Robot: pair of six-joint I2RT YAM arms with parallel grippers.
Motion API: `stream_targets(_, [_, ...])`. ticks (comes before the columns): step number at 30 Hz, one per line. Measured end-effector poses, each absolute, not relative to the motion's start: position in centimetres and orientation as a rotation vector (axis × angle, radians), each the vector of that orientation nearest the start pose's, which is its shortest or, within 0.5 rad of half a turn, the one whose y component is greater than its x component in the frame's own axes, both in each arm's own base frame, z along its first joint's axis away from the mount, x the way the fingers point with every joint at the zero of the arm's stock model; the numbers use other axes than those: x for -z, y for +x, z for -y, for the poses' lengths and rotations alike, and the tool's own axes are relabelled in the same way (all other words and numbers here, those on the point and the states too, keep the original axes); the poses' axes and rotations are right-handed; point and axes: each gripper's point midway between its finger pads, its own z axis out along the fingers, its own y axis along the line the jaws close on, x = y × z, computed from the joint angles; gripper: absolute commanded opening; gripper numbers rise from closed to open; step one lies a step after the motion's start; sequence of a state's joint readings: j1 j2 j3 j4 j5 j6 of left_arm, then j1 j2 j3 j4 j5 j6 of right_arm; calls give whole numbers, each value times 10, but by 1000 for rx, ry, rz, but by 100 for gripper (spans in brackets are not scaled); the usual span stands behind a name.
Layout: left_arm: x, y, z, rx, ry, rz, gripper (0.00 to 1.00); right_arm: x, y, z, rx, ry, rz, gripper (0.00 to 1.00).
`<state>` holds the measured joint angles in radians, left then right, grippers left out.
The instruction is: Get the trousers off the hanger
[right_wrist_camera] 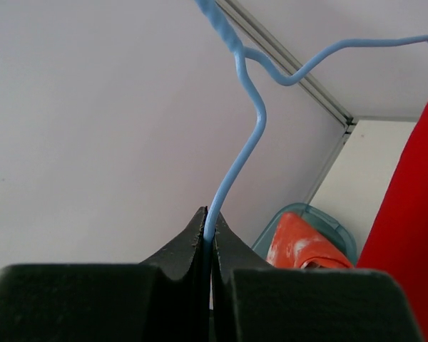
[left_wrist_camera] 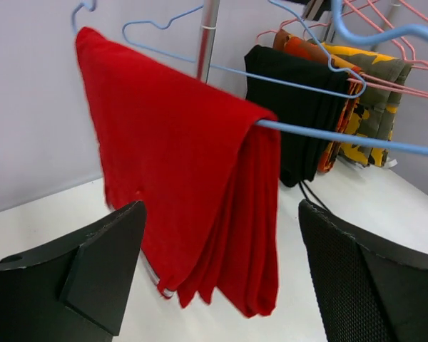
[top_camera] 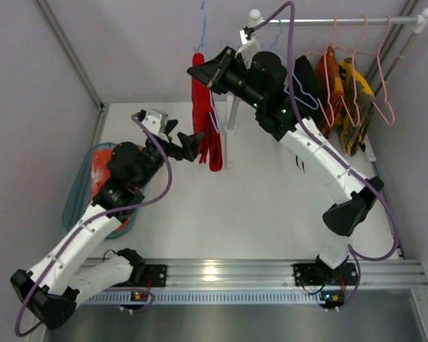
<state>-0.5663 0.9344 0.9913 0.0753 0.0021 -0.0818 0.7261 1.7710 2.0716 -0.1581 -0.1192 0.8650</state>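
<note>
Two jobs for my arms. My right fingers (right_wrist_camera: 200,236) are squeezed tight on the hanger (right_wrist_camera: 244,139), holding it up. My left fingers (top_camera: 191,147) are wide apart beside the red trousers (left_wrist_camera: 178,157) draped over it. I should pinch the cloth low, then pull sideways slowly.

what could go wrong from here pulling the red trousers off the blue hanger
1. The right gripper pinches only thin wire of the blue hanger; a tug on the cloth might twist it or slide it out of the grip.
2. The left gripper is open with the folded red trousers ahead of it; closing could catch just one layer, leaving the rest dragging on the hanger.
</note>
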Motion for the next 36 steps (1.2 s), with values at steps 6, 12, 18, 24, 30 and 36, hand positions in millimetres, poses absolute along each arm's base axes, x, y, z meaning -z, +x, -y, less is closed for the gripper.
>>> stream_targets(6, [-390,301,208,539,326,-1395,82,-506,360,-406,-1368,-32,-1592,0])
stream_targets(12, [-387,317,200,469,243,-1399,74,-506,350,-414,-1382,-57,-1596,0])
stream_targets(18, [-386,328,198,440,202,-1396,68,-506,349,-416,-1385,-59,-1597,0])
stream_targets(24, [-384,333,201,439,192,-1391,67,-513,348,-415,-1393,-60,-1579,0])
stream_targets(30, [-381,333,203,450,186,-1399,66,-515,348,-415,-1394,-61,-1573,0])
stream_targets(36, [-380,332,204,455,176,-1405,66,-514,347,-416,-1397,-61,-1576,0])
